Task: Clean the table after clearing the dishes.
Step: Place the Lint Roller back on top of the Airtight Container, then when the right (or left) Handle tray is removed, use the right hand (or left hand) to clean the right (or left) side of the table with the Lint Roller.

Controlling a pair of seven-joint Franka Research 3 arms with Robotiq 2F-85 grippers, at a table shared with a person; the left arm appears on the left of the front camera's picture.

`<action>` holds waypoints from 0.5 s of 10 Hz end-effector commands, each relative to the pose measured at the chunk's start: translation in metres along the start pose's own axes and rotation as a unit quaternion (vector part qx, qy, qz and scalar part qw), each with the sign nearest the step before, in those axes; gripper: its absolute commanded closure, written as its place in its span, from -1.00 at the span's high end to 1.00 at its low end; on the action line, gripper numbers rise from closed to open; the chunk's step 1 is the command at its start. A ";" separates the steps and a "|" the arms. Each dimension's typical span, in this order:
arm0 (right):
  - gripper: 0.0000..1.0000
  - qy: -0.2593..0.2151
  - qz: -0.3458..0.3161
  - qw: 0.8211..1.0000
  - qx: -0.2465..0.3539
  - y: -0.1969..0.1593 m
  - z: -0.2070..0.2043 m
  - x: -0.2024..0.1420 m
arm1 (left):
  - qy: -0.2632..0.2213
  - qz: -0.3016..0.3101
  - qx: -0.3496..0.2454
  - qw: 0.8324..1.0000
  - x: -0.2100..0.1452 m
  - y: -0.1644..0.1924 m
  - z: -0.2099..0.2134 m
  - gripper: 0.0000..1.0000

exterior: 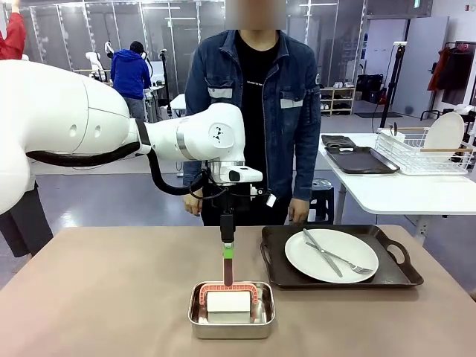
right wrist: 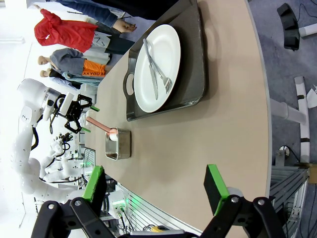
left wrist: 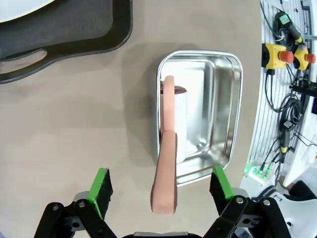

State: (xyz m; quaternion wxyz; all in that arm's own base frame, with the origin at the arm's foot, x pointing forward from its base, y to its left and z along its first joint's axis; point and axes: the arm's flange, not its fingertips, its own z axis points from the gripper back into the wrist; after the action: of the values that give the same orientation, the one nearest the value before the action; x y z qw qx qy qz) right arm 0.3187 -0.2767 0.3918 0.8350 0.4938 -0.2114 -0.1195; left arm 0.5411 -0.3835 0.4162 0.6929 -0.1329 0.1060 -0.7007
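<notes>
The only legible lettering is on the orange part of a person's clothing (the small dark mark [exterior: 216,134] on the white arm [exterior: 74,119] is unreadable).

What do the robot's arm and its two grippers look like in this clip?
The left arm is glossy white with rounded joints, and a black cable loops beneath it. The left gripper and right gripper look alike: black linkage frames with visible screws, and two fingers faced with bright green pads.
</notes>
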 end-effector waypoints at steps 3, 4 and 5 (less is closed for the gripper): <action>1.00 -0.002 0.002 1.000 0.005 0.002 0.001 -0.001 | 0.000 -0.001 0.002 1.000 0.000 -0.001 0.002 1.00; 1.00 -0.002 0.002 1.000 0.005 0.002 0.001 -0.001 | 0.000 -0.001 0.002 1.000 0.000 -0.001 0.002 1.00; 1.00 -0.002 0.002 1.000 0.005 0.002 0.001 -0.001 | 0.000 -0.001 0.002 1.000 0.000 -0.001 0.002 1.00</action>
State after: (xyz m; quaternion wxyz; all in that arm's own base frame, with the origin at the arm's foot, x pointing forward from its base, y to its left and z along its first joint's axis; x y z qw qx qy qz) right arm 0.3187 -0.2767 0.3918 0.8350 0.4938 -0.2114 -0.1195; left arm 0.5411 -0.3836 0.4162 0.6928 -0.1329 0.1060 -0.7008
